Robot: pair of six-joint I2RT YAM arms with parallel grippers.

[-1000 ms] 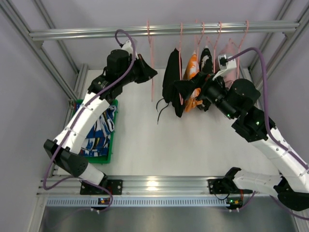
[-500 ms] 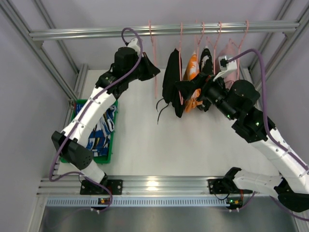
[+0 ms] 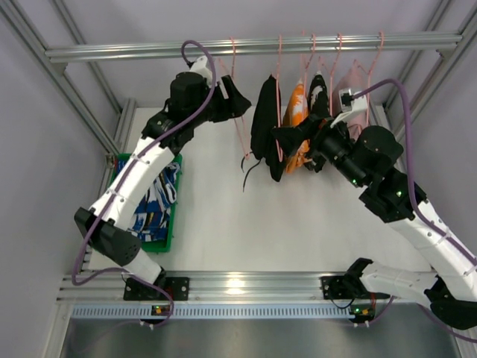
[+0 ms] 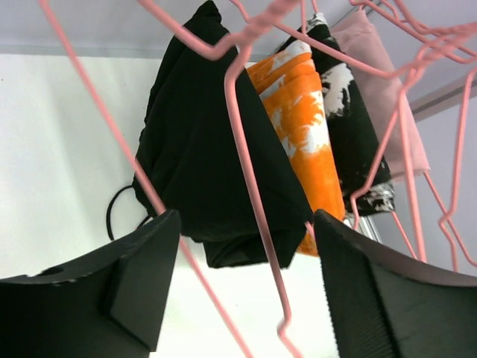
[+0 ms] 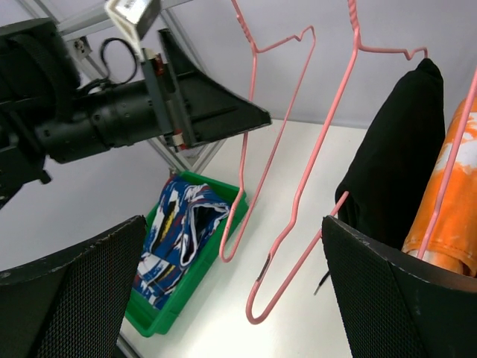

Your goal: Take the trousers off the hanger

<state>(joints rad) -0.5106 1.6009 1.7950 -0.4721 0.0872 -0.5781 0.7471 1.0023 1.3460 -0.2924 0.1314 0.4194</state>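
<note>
The black trousers (image 3: 264,128) hang folded over a pink hanger (image 3: 279,71) on the rail, drawstrings dangling below; they also show in the left wrist view (image 4: 197,149) and the right wrist view (image 5: 395,164). The blue printed trousers (image 3: 153,205) lie in the green bin (image 3: 174,227), seen too from the right wrist (image 5: 179,231). My left gripper (image 3: 237,97) is open beside an empty pink hanger (image 3: 240,134), whose wires (image 4: 253,194) pass between the spread fingers untouched. My right gripper (image 3: 289,138) is open just right of the black trousers, with a pink hanger's wires between its fingers (image 5: 97,283).
Orange-and-white (image 3: 297,112), black-and-white (image 3: 319,93) and pink (image 3: 352,104) garments hang further right on the metal rail (image 3: 149,51). Frame posts run along both sides. The right arm's cable loops near the rail.
My left gripper has opened from shut but hardly shifted. The empty hanger beside it has swung slightly right. The right arm barely moved.
</note>
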